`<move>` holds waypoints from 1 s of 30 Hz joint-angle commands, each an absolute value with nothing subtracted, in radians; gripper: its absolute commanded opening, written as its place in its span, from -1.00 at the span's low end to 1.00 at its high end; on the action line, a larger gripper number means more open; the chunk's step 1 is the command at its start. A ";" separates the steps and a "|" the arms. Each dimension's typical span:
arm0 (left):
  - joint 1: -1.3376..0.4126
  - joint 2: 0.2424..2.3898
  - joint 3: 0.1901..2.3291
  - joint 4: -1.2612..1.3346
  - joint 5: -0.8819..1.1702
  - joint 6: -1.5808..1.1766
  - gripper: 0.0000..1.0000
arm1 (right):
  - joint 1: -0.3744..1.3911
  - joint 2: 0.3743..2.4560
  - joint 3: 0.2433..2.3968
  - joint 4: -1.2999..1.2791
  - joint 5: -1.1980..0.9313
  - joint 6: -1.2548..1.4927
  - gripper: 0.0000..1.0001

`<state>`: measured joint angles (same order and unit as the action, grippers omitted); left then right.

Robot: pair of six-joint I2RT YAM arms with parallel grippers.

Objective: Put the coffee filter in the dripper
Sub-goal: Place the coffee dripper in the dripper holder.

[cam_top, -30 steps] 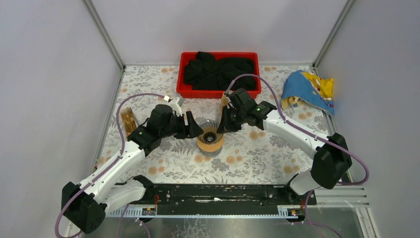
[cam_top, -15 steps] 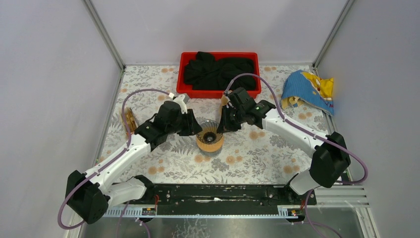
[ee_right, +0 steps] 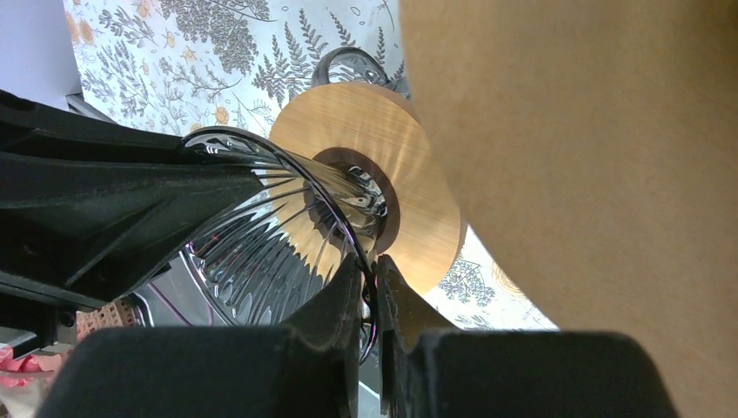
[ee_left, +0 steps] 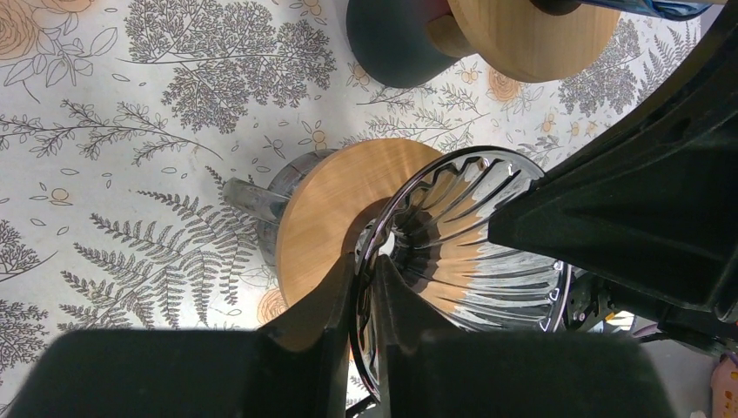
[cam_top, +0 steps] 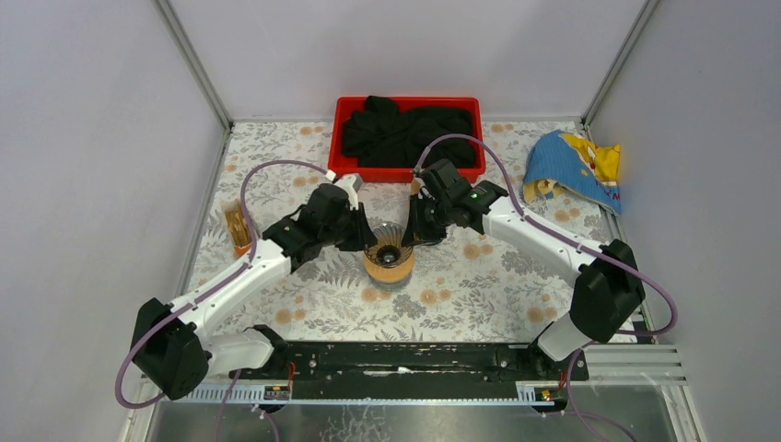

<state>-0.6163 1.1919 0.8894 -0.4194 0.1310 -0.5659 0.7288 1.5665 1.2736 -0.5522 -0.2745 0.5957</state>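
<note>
The glass dripper [cam_top: 390, 250], a ribbed cone on a round wooden collar [ee_left: 326, 205], stands mid-table. My left gripper [ee_left: 364, 266] is shut on its left rim, with one finger inside the cone and one outside. On the opposite rim my right gripper [ee_right: 372, 266] is shut the same way, and the thin glass edge [ee_right: 261, 235] runs between its fingers. Something brown and ribbed, which looks like the coffee filter [cam_top: 238, 226], stands at the table's left edge, away from both grippers. The cone holds no paper.
A red tray [cam_top: 345, 166] of black cloth sits at the back, a blue and yellow bag [cam_top: 576, 170] at the back right. A tan object [ee_right: 592, 174] looms close beside the right wrist; the left wrist view shows it as a wooden disc [ee_left: 531, 35] on a dark grey body.
The left arm has swung in toward the dripper and its jaws have closed onto the left rim. The right gripper has kept its hold on the right rim.
</note>
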 commanded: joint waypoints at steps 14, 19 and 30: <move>-0.682 1.243 0.868 -0.468 0.052 -0.571 -0.81 | 0.741 1.626 1.307 -0.656 -0.211 0.553 -0.98; -0.683 1.238 0.831 -0.456 0.051 -0.590 -0.83 | 0.743 1.644 1.309 -0.661 -0.205 0.551 -0.98; -0.711 1.209 0.762 -0.443 0.029 -0.618 -0.84 | 0.788 1.688 1.331 -0.682 -0.142 0.549 -0.99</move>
<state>-0.6716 1.1675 0.8379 -0.3641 0.0433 -0.6125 0.7410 1.6104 1.3277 -0.6174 -0.2291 0.5625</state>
